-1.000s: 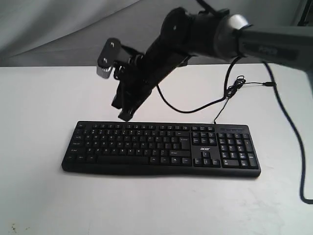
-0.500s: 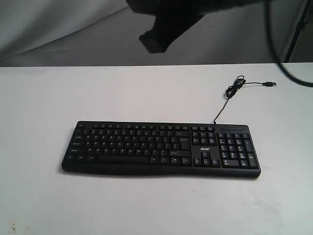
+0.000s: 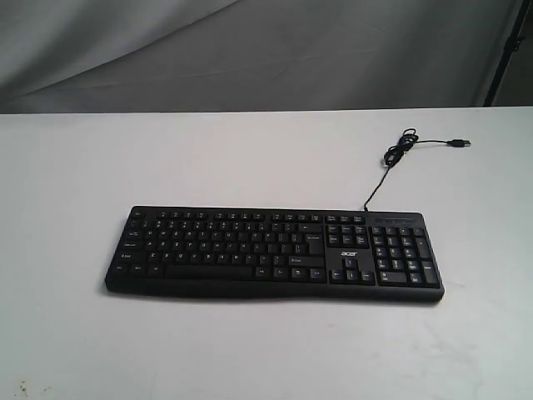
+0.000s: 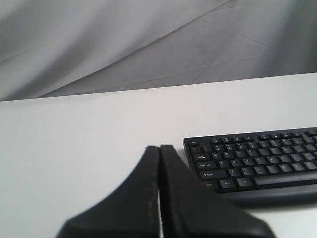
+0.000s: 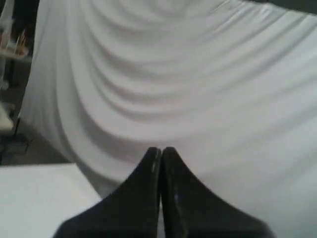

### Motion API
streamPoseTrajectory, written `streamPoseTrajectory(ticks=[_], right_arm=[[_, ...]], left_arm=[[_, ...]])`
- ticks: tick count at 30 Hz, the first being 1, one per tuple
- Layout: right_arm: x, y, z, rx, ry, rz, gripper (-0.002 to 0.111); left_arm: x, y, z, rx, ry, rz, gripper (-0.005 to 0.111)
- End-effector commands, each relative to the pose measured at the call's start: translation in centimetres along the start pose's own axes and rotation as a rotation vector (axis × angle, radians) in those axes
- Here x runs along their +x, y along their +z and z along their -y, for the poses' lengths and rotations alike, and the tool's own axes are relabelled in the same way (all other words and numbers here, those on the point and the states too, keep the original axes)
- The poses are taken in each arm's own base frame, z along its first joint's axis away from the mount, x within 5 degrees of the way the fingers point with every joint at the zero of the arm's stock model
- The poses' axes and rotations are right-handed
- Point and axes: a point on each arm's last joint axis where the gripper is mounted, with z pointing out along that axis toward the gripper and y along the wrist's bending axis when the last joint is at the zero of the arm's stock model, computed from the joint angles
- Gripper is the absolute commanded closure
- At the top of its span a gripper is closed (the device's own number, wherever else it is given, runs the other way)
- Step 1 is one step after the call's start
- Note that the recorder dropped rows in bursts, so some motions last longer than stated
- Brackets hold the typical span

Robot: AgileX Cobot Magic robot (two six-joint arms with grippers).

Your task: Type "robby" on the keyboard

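Observation:
The black keyboard (image 3: 275, 252) with white key legends and a number pad lies flat in the middle of the white table. Its left end shows in the left wrist view as keyboard (image 4: 257, 161). My left gripper (image 4: 159, 148) is shut with nothing in it, low over the table, off the keyboard's left end. My right gripper (image 5: 161, 148) is also shut and empty, raised and facing the white cloth backdrop; no keyboard shows in its view. Neither arm appears in the exterior view.
The keyboard's thin black USB cable (image 3: 398, 154) runs back and right over the white table (image 3: 250, 158), looped, with its plug (image 3: 459, 143) lying loose. A grey cloth backdrop (image 3: 250, 50) hangs behind the table. A dark stand leg (image 3: 504, 50) is at the far right.
The right arm, which hung above the keyboard's upper left keys a second ago, has lifted up and out of the exterior view. The keyboard has not moved.

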Motion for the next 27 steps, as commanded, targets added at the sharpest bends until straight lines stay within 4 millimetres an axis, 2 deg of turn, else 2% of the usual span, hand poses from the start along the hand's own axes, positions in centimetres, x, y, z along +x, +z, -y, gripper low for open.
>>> streamPoseTrajectory(ticks=[1,4,6,10,13,16,21,24,27], right_arm=[[-2.2,-2.8,0.6,0.095,0.097,0.132,0.108],[-2.1,-4.0,1.2,0.155,0.127,0.134,0.108],[-1.0,-5.1,1.9,0.218,0.180,0.087,0.108],[3.5,-7.5,3.0,0.423,0.273,-0.038,0.108],[7.2,-9.7,2.8,0.572,0.287,-0.111,0.108],[10.5,-12.1,1.8,0.711,0.294,-0.133,0.108],[16.1,-15.2,-1.4,0.818,0.373,-0.127,0.108],[18.3,-16.3,-3.0,0.820,0.400,-0.132,0.108],[19.5,-16.9,-4.1,0.820,0.446,-0.101,0.108]], left_arm=[[0.1,0.0,0.0,0.005,0.003,0.005,0.107],[0.1,0.0,0.0,0.005,0.003,0.005,0.107],[0.1,0.0,0.0,0.005,0.003,0.005,0.107],[0.1,0.0,0.0,0.005,0.003,0.005,0.107],[0.1,0.0,0.0,0.005,0.003,0.005,0.107],[0.1,0.0,0.0,0.005,0.003,0.005,0.107],[0.1,0.0,0.0,0.005,0.003,0.005,0.107],[0.1,0.0,0.0,0.005,0.003,0.005,0.107],[0.1,0.0,0.0,0.005,0.003,0.005,0.107]])
